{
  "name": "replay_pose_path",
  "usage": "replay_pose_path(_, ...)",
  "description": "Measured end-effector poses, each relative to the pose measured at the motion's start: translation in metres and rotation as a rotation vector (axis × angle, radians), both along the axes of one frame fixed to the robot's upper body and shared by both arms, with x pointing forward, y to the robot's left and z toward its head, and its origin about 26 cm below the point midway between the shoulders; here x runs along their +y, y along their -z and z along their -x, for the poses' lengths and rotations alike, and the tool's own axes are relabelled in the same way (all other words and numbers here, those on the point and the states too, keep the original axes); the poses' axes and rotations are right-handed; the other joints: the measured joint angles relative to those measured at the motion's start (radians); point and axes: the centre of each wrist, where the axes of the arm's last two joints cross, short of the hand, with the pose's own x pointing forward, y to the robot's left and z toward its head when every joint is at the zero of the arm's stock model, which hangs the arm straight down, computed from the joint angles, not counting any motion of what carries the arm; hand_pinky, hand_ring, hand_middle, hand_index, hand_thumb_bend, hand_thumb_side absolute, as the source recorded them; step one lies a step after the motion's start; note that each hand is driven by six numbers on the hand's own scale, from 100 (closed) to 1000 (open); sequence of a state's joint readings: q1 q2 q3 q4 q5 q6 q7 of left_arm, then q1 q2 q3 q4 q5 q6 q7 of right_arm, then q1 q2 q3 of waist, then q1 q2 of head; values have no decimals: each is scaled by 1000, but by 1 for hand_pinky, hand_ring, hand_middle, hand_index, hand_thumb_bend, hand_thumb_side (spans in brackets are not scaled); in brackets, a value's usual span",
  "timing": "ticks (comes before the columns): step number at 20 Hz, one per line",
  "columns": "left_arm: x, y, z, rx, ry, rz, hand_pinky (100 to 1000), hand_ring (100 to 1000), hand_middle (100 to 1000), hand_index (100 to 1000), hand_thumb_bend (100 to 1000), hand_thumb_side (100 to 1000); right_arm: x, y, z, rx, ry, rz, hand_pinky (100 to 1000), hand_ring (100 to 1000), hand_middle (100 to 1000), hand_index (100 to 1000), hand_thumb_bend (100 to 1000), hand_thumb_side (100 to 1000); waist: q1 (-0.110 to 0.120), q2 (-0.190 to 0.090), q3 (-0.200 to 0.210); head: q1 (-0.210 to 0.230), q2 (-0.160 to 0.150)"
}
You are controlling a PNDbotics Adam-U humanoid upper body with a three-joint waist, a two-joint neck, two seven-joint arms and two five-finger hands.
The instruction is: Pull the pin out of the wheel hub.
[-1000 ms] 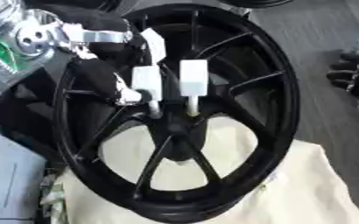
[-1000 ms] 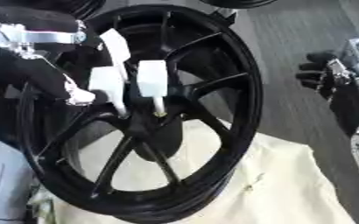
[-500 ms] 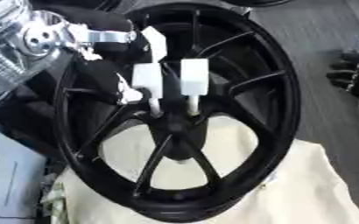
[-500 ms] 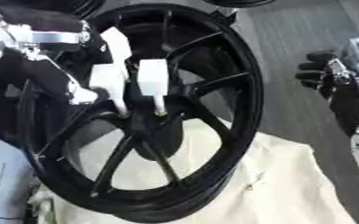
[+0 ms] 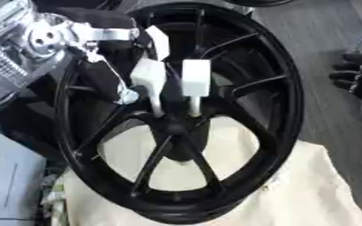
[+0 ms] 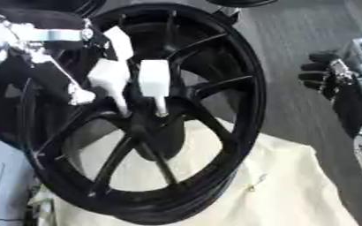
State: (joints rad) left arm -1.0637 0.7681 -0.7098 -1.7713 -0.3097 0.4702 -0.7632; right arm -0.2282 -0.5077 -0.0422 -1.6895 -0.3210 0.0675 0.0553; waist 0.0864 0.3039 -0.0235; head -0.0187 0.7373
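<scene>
The left hand (image 5: pixel 149 66) is pinching its white-tipped fingers on the pin (image 5: pixel 193 106) standing in the black wheel hub (image 5: pixel 176 128), where an off-axis pull is risking jamming it.

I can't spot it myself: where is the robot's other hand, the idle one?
The right hand shows at the right edge of the right eye view, beside the black wheel, clear of it, above the cream cloth.

Soft, even room light falls from above, with no hard shadows. The whole scene looks smeared and out of focus. The black wheel (image 5: pixel 184 110) swallows detail, its spokes showing only faint grey sheen. The pale cloth (image 6: pixel 277 185) beneath it is bright and nearly washed out. The silver joint (image 5: pixel 49 37) at upper left throws white glare.
</scene>
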Motion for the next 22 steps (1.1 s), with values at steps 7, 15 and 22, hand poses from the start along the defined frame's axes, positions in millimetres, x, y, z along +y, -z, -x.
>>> replay_pose_path(7,19,-16,16,-39,-12,61,545,394,345,453,127,222,0,0,0,0,1,1,858,770,725,835,100,826,3,0,1,-4,0)
replay_pose_path(15,51,-46,45,-143,13,177,528,377,324,434,100,212,-1,0,0,-1,6,1,858,769,725,835,100,825,4,0,5,-10,0)
replay_pose_path(22,113,-48,47,-289,-90,424,512,366,313,427,100,208,-5,-3,0,-9,26,0,858,769,725,835,100,828,4,6,17,-20,0)
